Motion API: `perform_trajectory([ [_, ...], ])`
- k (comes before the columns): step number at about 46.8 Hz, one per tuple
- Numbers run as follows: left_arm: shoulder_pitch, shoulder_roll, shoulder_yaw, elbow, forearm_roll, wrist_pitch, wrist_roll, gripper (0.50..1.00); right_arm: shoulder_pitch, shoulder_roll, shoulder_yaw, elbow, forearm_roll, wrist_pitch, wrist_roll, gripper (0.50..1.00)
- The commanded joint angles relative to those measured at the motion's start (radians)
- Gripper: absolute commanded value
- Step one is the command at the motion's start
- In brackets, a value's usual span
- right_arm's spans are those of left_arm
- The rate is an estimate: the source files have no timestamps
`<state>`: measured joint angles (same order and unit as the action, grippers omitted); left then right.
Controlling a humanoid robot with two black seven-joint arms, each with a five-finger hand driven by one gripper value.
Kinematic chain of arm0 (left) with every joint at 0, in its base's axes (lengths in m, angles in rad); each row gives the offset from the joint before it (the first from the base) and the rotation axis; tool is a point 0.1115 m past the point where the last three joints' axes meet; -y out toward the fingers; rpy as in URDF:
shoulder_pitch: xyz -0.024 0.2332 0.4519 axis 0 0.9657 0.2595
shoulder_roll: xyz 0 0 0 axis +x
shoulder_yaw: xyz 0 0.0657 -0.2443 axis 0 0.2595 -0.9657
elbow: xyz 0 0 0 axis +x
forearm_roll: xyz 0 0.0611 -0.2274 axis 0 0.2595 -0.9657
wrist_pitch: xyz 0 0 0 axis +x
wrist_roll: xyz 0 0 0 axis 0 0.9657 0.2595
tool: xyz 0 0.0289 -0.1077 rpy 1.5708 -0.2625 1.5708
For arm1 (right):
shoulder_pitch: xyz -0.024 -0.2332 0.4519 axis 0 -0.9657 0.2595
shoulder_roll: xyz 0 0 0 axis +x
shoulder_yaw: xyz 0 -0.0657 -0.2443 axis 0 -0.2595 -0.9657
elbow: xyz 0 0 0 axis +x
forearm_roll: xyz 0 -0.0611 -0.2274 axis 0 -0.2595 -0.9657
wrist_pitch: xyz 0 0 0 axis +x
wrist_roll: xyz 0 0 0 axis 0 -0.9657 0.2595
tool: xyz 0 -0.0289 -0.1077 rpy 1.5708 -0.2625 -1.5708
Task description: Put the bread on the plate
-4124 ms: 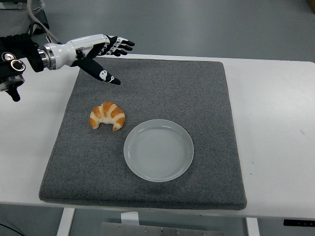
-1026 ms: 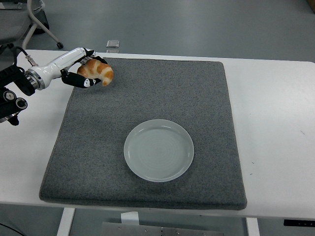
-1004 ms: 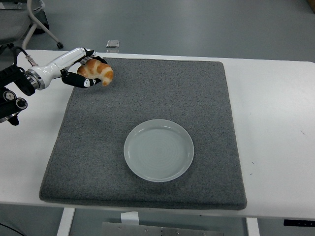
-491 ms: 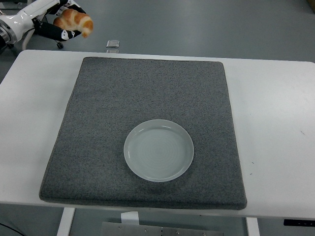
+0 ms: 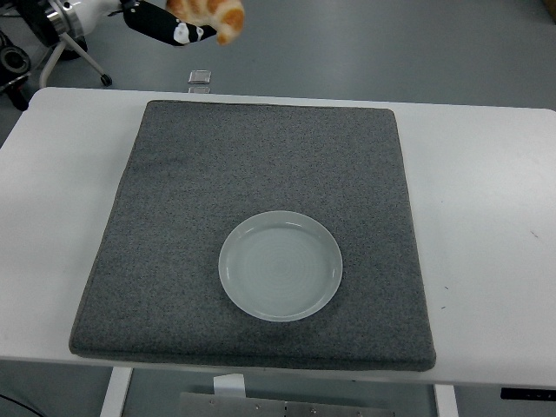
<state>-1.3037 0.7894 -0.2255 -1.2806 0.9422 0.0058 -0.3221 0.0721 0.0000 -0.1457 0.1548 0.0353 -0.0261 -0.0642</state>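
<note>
- Up at the picture's top left corner, the left hand [image 5: 178, 24] reaches in from the left edge, raised high above the table's far side and partly cut off by the top of the frame.
- Its black fingers [image 5: 165, 24] are curled around the bread, so the hand is closed on it and nothing else.
- Held this way, the bread [image 5: 211, 13], a golden-brown croissant, sits at the hand's right end, sticking out past the fingertips toward the right; its upper part runs out of the frame, so only its lower curve shows.
- Just below the hand and slightly to its right, a small square object [image 5: 201, 77] lies on the floor beyond the table's far edge; what it is cannot be told.
- Well below the hand spreads the grey mat [image 5: 174, 217], lying flat on the white table [image 5: 486, 217] and covering most of its middle.
- Far below the hand and off to its right, the plate [image 5: 280, 265] rests on the mat's nearer half, round, pale and holding nothing; it is well apart from the bread.
- No right arm shows anywhere in the view.
</note>
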Motion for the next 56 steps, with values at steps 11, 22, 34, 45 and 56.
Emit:
perform_trajectory([
  [11,0.064,-0.048,-0.005,-0.154,0.153,0.014,-0.014,0.500,0.000,0.000,0.000,0.000,0.002,0.000,0.000,0.930],
  [22,0.185,-0.134,-0.003,-0.166,0.280,0.048,-0.018,0.500,0.000,0.000,0.000,-0.001,0.000,0.000,0.000,0.930],
  [34,0.351,-0.205,-0.003,-0.158,0.414,0.120,-0.040,0.500,0.000,0.000,0.000,-0.001,0.000,0.000,0.000,0.930],
  [45,0.435,-0.234,0.000,-0.125,0.454,0.154,-0.040,0.500,0.000,0.000,0.000,-0.001,0.000,0.000,0.000,0.930],
  [56,0.483,-0.236,0.000,-0.105,0.468,0.161,-0.046,0.500,0.000,0.000,0.000,-0.003,0.000,0.000,0.000,0.930],
])
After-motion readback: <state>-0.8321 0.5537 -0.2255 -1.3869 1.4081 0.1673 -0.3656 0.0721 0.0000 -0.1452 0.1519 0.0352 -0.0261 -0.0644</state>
